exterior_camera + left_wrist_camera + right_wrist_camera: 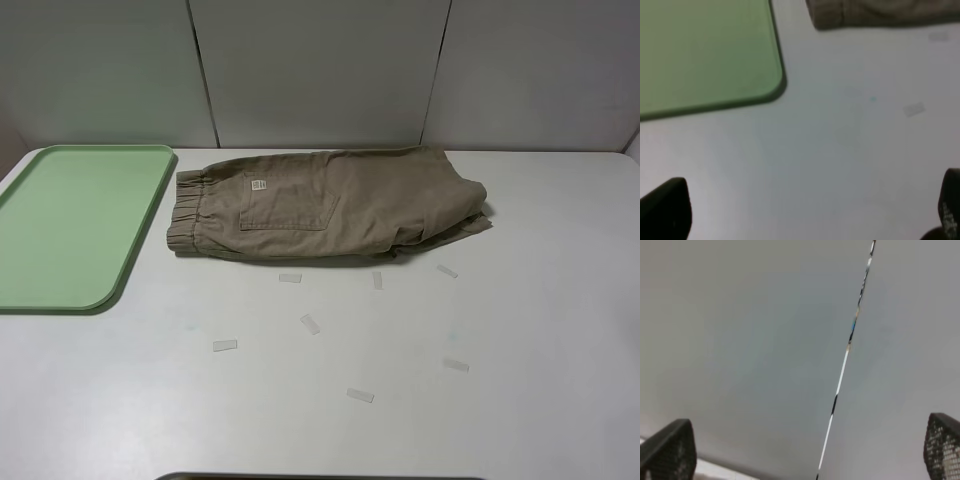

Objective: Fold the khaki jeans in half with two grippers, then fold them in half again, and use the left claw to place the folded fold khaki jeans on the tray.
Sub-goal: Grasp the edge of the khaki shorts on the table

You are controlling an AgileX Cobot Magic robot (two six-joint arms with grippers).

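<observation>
Along the left edge of the white table (540,330) lies the mint-green tray (60,225). Near the back edge, just beside the tray's far right corner, the khaki jeans (350,205) lie folded, with the waistband toward the tray and apparently not touching it. The left claw (807,215) hangs over the tabletop by the tray's near corner, prongs spread wide. The right gripper (805,450) is equally wide and faces grey wall panels (740,340). Small tape strips (310,324) dot the table's middle.

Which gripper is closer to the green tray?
Left. The left gripper hangs over the table near a corner of the tray; the right gripper faces only wall panels, tray out of view.
</observation>
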